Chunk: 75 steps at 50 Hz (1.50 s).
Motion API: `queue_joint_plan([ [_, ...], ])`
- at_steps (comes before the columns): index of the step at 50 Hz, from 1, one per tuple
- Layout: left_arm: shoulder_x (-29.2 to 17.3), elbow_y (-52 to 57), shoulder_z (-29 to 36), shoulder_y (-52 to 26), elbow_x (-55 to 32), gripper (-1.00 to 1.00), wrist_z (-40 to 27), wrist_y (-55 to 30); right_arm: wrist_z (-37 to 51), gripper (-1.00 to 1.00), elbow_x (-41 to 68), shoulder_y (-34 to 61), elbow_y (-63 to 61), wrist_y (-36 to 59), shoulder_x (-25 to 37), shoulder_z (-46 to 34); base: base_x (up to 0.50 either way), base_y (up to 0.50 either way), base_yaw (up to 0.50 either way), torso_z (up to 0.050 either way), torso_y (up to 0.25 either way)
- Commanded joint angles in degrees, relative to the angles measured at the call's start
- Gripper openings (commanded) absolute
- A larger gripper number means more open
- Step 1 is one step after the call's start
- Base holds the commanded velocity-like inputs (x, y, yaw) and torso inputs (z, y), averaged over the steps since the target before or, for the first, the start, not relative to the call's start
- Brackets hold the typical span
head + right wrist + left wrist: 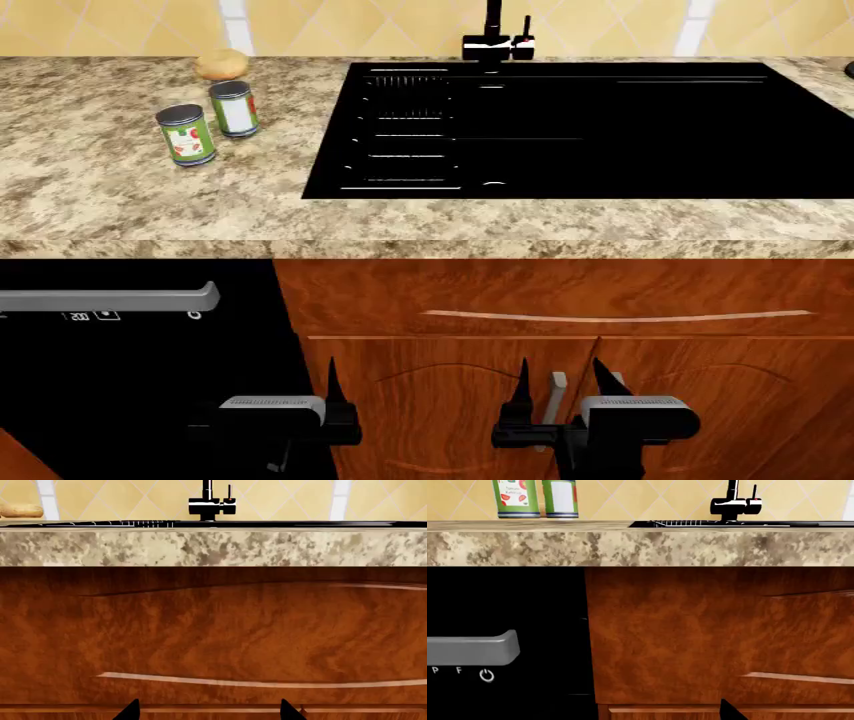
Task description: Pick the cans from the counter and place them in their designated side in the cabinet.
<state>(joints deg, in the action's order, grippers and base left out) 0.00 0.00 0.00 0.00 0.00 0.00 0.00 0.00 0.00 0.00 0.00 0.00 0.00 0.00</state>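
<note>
Two small green-labelled cans with silver metal tops, one nearer (186,134) and one behind it (234,108), stand upright and nearly touching on the speckled beige-and-brown granite tabletop (134,200), well to the left of the black inset sink (561,130), with a round tan bagel-like lump (222,64) just beyond them by the tiled wall. Both hands hang low, below the sink, the left mostly in front of the black oven and the right in front of the reddish-brown wooden cabinet doors (561,400): the left hand (331,400) and the right hand (561,395) each show dark fingers spread apart and grasping nothing. Neither can has been picked up, so the task appears to be at its very start. The next move likely calls for raising an arm above the tabletop's front edge and reaching left of the sink toward the nearer can.
</note>
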Motion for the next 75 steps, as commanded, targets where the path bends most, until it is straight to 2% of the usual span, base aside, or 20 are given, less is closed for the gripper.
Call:
queue_joint_plan([
  [1,-0.95,-0.01,1.05,0.00,-0.87,1.00,-0.98,-0.03,1.19,1.00,0.85,-0.04,-0.03,-0.12,0.89,-1.10,0.00,0.00,0.00,0.000,0.000],
  [21,-3.75,1.57,3.79,-0.26,-3.62,1.00,-3.86,-2.71,4.29,1.00,4.14,0.52,-0.19,1.47,3.50,-4.14,0.00,0.01,0.00,0.000,0.000],
  [65,-6.97,2.29,7.34,0.02,-5.48,1.00,-6.63,-0.98,6.30,1.00,7.22,0.91,-0.50,1.40,6.44,-8.46,0.00,0.50,0.00,0.000,0.000],
  [75,-7.32,2.89,8.10,0.59,-5.51,1.00,-7.01,2.34,5.86,1.00,9.54,2.29,-1.38,3.22,6.81,-8.77,0.00,0.00,0.00,0.000,0.000],
])
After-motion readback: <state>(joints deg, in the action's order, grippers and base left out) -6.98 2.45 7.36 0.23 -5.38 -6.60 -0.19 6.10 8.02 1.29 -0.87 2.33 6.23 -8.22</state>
